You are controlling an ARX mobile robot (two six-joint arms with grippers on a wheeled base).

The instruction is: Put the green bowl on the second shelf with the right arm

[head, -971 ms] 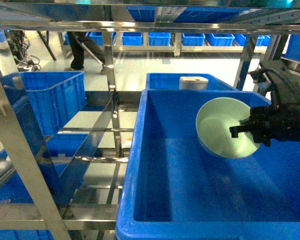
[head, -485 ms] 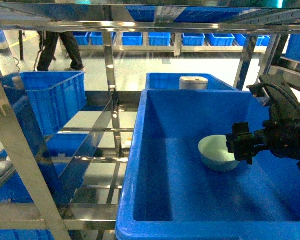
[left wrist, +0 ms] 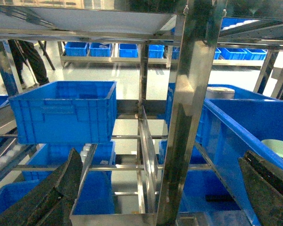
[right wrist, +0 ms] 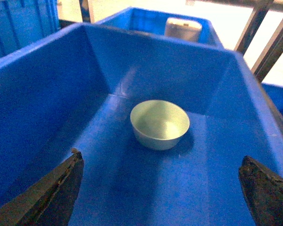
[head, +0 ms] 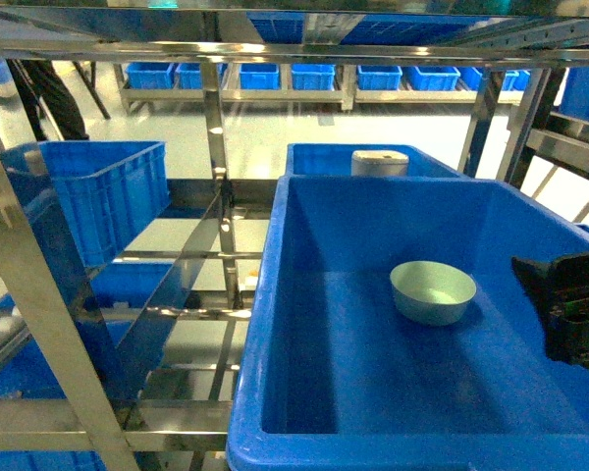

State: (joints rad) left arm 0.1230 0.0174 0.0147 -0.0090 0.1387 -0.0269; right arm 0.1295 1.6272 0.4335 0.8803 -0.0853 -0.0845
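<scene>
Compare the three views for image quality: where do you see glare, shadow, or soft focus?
Head view: glare streaks on the steel uprights; the green bowl is sharp, the right gripper dark at the edge. Left wrist view: the bright floor is washed out and the near post soft. Right wrist view: the bowl casts a soft shadow; the fingertips are blurred.

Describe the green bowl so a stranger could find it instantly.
Start at the big blue crate nearest the camera on the steel rack. On its floor, upright and alone, sits the green bowl. It is the only pale, round thing in that crate.
</scene>
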